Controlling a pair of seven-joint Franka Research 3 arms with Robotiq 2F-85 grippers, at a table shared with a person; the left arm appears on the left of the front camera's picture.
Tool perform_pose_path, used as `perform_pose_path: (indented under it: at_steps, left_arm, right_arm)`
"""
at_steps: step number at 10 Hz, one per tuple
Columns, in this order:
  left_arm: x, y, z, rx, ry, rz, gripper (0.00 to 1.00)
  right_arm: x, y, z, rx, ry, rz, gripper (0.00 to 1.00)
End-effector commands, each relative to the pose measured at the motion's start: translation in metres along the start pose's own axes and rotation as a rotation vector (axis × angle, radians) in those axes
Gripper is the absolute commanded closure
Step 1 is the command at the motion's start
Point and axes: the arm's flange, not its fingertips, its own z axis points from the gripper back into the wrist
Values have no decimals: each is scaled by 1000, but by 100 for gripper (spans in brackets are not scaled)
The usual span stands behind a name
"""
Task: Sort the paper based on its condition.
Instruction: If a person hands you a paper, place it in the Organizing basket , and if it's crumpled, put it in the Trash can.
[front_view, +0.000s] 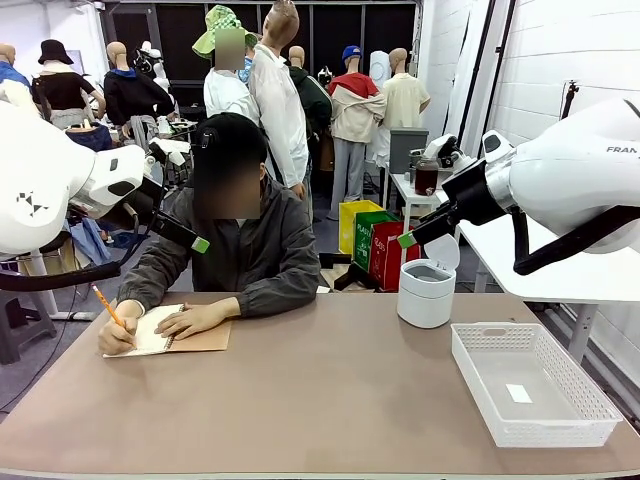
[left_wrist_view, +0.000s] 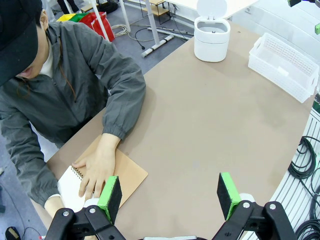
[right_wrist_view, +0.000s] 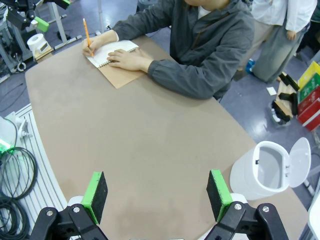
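Two grippers hang over the table (front_view: 330, 400) with nothing in them. The left gripper (left_wrist_view: 169, 194) has its green pads spread wide above the far left side. The right gripper (right_wrist_view: 156, 194) is just as wide above the right side, beside the bin (front_view: 425, 295).

Trouble is most likely at the far left edge. There a person rests one hand (front_view: 195, 320) on an open notebook (front_view: 205, 341) and writes with a pencil (front_view: 108, 307) in the other. A reach in from the left while those hands are down could knock the fingers or the pencil. A thin sheet lying flat on the table gives the pads little to catch, so they may scrape the top or slide off it. Too hard a pinch could crease a good sheet, spoiling the very condition it is sorted by. The basket (front_view: 540, 432) at the right edge and the bin at the far right stand close together, so a poor release could drop a sheet into the wrong one.

The paper (front_view: 150, 335) in sight is the white page under the writer's hands, bound by the spiral to the brown cover. It lies flat and looks smooth. Any marks on it are too small to tell.
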Motion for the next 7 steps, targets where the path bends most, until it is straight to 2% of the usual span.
perform_pose_path:
  at_steps: [1,7]
  left_arm:
    - [0,1,1,-6,5,3,0]
    - [0,1,1,-6,5,3,0]
  right_arm:
    - [-1,0,0,9,1,-3,0]
    - [-1,0,0,9,1,-3,0]
